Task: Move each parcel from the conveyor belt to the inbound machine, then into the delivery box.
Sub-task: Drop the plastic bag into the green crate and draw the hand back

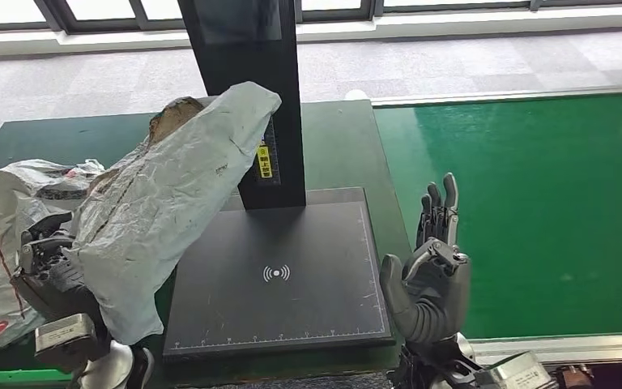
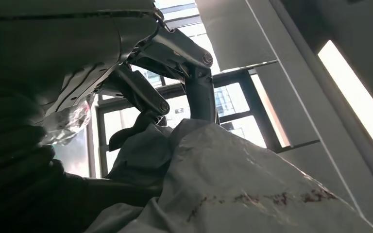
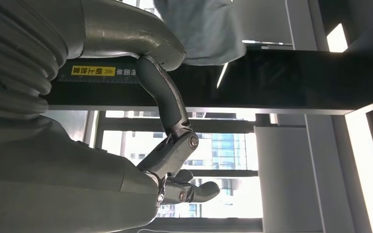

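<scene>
Head view: left hand (image 1: 48,271) grips parcel (image 1: 170,194).

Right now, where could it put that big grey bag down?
The dark scanner plate is mostly bare between the black post and the right hand. The green belt beyond is bare too. Left, by the left hand, bagged parcels crowd.

left hand (image 1: 48,267): we see dark grey, shiny fingers with small silver parts and a black cable.
left wrist (image 1: 66,336): a silver metal block with rounded corners.
right hand (image 1: 431,263): a fat, smooth grey thumb and palm, with darker thin fingers.
right hand joints (image 3: 190,141): silver bars held by round screws.
right wrist cover (image 3: 14,73): grey and ribbed, like a bendy tube.
right wrist (image 1: 518,373): a silver block with a small label.
</scene>
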You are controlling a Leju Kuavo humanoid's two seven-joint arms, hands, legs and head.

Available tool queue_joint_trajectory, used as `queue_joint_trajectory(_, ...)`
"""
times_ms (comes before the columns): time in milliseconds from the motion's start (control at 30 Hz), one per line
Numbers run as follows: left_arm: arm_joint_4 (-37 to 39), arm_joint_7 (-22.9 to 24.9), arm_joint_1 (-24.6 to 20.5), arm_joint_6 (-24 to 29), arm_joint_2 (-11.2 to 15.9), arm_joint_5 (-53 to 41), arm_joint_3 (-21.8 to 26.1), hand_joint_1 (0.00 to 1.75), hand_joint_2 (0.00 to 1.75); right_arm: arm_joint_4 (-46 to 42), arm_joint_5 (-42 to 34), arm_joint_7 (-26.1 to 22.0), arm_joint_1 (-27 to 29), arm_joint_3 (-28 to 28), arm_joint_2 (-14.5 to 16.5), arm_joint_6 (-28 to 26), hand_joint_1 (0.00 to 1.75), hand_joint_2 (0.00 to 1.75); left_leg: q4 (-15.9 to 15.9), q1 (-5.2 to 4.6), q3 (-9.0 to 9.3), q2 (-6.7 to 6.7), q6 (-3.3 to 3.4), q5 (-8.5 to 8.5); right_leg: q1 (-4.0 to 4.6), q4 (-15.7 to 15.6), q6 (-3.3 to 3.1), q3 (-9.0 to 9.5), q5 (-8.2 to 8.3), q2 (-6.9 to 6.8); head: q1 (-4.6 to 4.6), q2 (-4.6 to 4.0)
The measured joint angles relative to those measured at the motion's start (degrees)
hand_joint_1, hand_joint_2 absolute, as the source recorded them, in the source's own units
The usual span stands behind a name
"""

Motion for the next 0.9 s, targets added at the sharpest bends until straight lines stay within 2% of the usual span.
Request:
queue_joint_trajectory(133, -6.5, 0.0, 0.9, 0.9, 0.7, -4.0, -2.2, 1.75, 1.75, 0.4, -0.1, 0.0, -0.3, 0.0, 0.2, 0.4, 0.0, 1.75, 0.0, 0.0, -0.01, 0.0, 0.0, 0.0, 0.0, 0.0, 0.01, -0.01, 0.0, 0.01, 0.0, 0.0)
queue_joint_trajectory(200, -8.9, 0.0, 0.9, 0.9, 0.4, -7.6, -1.7, 1.75, 1.75, 0.5, -0.1, 0.0, -0.4, 0.0, 0.2, 0.4, 0.0, 1.75, 0.0, -0.01, -0.02, -0.01, 0.01, -0.01, 0.0, 0.0, 0.01, 0.0, 0.0, 0.0, 0.0, 0.0)
queue_joint_trajectory(300, -9.7, 0.0, 0.3, 1.0, -0.7, -12.7, 2.0, 1.75, 1.75, 0.6, 0.2, 0.0, -0.3, 0.0, 0.5, 0.2, 0.0, 1.75, 0.0, -0.01, -0.02, 0.01, 0.01, -0.01, -0.01, 0.0, 0.01, -0.01, 0.0, 0.01, 0.0, 0.0)
queue_joint_trajectory(467, -4.6, 0.5, -2.1, 1.1, -1.4, -19.2, 10.9, 1.75, 1.75, 0.6, 0.6, 0.0, 0.2, 0.0, 1.0, -0.1, 0.0, 1.75, 0.0, 0.01, 0.03, 0.04, -0.02, 0.03, 0.0, 0.0, 0.0, -0.04, 0.01, 0.03, 0.0, 0.0)
queue_joint_trajectory(533, -1.9, 2.8, -3.1, 1.1, -1.6, -23.3, 13.3, 1.75, 1.75, 0.6, 0.8, 0.0, 0.5, 0.0, 1.1, 0.0, 0.0, 1.75, 0.0, 0.0, 0.04, 0.03, -0.02, 0.05, 0.01, 0.0, 0.0, -0.02, 0.02, 0.03, 0.0, 0.0)
queue_joint_trajectory(700, 7.1, 15.1, -5.0, 0.9, -1.5, -39.1, 19.1, 1.75, 1.75, 0.6, 1.6, 0.0, 1.5, 0.0, 1.4, 1.4, 0.0, 1.75, 0.0, 0.0, 0.04, 0.11, -0.02, 0.05, 0.0, 0.0, 0.0, -0.06, 0.03, 0.11, 0.0, 0.0)
queue_joint_trajectory(900, 14.1, 22.4, -6.7, -2.1, -1.1, -45.6, 23.0, 1.75, 1.75, 0.6, 2.4, 0.0, 2.3, 0.0, 1.6, 2.3, 0.0, 1.75, 0.0, -0.1, 0.02, 0.0, 0.0, 0.04, 0.0, 0.0, 0.02, -0.02, 0.01, 0.04, 0.0, 0.0)
